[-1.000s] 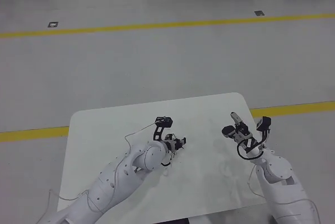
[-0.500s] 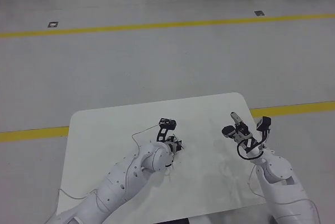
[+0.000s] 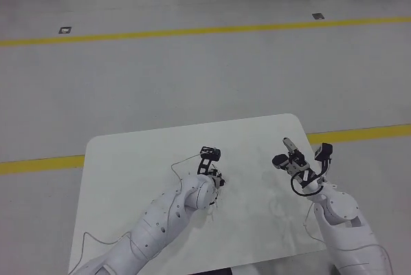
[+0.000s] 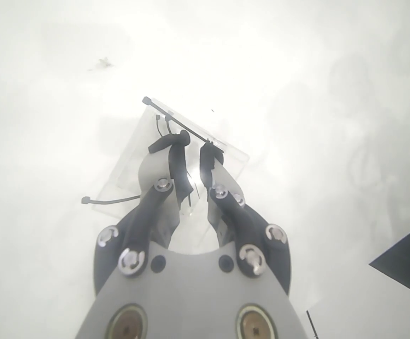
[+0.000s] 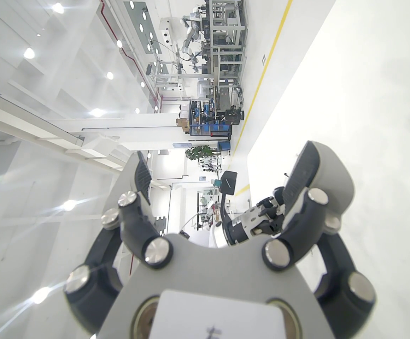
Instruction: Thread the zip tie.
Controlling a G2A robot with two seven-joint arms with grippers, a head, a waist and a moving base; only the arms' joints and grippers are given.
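black zip tie (image 4: 176, 120), seemingly clear plate (image 4: 130, 158), white table (image 3: 260, 144), yellow floor line (image 3: 192, 31).

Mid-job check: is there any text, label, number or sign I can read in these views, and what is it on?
No text is legible.
White label on the base of the right gripper: a small dark mark cut off at the frame edge, unreadable.
Dark square floor marker and a second floor marker: too small to read.
Black zip tie and clear plastic plate: no print visible.
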